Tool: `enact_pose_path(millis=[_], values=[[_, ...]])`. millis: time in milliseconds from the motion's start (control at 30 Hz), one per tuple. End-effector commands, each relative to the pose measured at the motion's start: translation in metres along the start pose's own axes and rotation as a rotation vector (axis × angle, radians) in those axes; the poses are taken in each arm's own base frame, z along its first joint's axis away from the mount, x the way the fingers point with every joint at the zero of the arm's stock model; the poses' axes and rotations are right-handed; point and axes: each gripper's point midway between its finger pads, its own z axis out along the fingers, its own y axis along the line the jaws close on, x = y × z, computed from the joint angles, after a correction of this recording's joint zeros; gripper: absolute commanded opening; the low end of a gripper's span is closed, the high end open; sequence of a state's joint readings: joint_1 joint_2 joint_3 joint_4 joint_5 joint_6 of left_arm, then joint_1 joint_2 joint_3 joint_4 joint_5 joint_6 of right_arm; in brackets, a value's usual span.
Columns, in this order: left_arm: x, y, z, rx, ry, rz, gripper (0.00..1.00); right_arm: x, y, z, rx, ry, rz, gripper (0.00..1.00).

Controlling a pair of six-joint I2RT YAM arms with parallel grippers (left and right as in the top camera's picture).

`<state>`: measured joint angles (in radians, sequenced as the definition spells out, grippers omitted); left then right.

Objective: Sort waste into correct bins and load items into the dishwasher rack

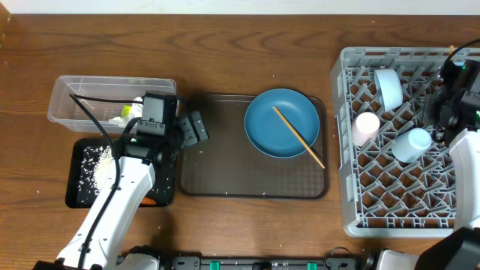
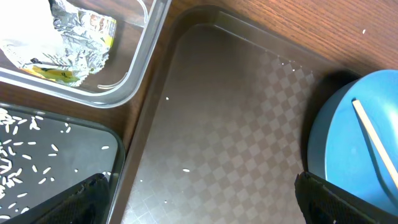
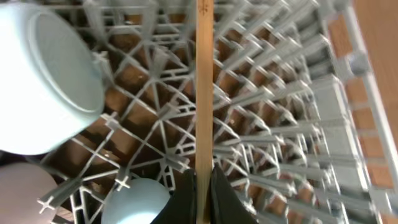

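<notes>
My right gripper (image 3: 204,194) is shut on one wooden chopstick (image 3: 204,87) and holds it over the grey dishwasher rack (image 1: 346,157), at the rack's far right in the overhead view (image 1: 448,112). The white bowl (image 1: 388,88), pink cup (image 1: 367,126) and light blue cup (image 1: 412,142) sit in the rack. The other chopstick (image 1: 298,136) lies on the blue plate (image 1: 270,120). My left gripper (image 2: 202,205) is open and empty over the left edge of the brown tray (image 2: 230,124). The clear tub (image 1: 67,90) holds the snack wrapper (image 2: 74,37). The black tray (image 1: 79,196) holds rice grains (image 2: 18,162).
The brown serving tray (image 1: 225,176) lies mid-table with the blue plate on its right half and a few stray rice grains (image 2: 185,170) on it. An orange bit (image 1: 150,201) shows at the black tray's near right corner, under my left arm.
</notes>
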<state>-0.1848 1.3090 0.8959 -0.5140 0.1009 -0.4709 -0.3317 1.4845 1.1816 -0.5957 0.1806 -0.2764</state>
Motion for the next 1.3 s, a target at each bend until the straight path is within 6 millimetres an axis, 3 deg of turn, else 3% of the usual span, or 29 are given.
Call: enact_pose_path(millis=[0, 133, 367, 433, 500, 633, 767, 900, 1000, 1100, 1167, 1267], values=[[0.000, 0.004, 0.001, -0.015, -0.002, 0.000, 0.98, -0.004, 0.008, 0.011, -0.067, -0.012, -0.139, 0.09], [0.000, 0.004, 0.001, -0.015, -0.002, 0.000, 0.98, 0.004, 0.008, 0.035, -0.073, 0.027, -0.176, 0.12], [0.000, 0.004, 0.001, -0.015, -0.002, 0.000, 0.98, 0.025, -0.002, 0.067, -0.068, 0.105, -0.153, 0.06], [0.000, 0.004, 0.001, -0.015, -0.002, 0.000, 0.98, 0.025, -0.001, 0.070, -0.084, 0.100, -0.147, 0.07], [0.000, 0.003, 0.001, -0.015, -0.002, 0.000, 0.98, 0.018, 0.006, 0.069, -0.123, 0.063, -0.141, 0.15], [0.000, 0.004, 0.001, -0.015, -0.002, 0.000, 0.98, 0.005, 0.011, 0.061, -0.162, 0.003, -0.106, 0.16], [0.000, 0.004, 0.001, -0.015, -0.002, 0.000, 0.98, -0.021, 0.017, 0.035, -0.218, -0.106, 0.000, 0.16], [0.000, 0.003, 0.001, -0.015, -0.002, 0.000, 0.98, -0.062, 0.059, -0.024, -0.519, -0.287, 0.144, 0.17], [0.000, 0.003, 0.001, -0.015, -0.002, 0.000, 0.98, -0.080, 0.095, -0.076, -0.782, -0.356, 0.211, 0.26], [0.000, 0.004, 0.001, -0.015, -0.002, 0.000, 0.98, -0.079, 0.129, -0.112, -0.953, -0.364, 0.157, 0.32], [0.000, 0.004, 0.001, -0.015, -0.002, 0.000, 0.98, -0.071, 0.153, -0.123, -1.017, -0.327, 0.123, 0.40], [0.000, 0.004, 0.001, -0.015, -0.002, 0.000, 0.98, -0.058, 0.192, -0.134, -1.082, -0.287, 0.011, 0.41]])
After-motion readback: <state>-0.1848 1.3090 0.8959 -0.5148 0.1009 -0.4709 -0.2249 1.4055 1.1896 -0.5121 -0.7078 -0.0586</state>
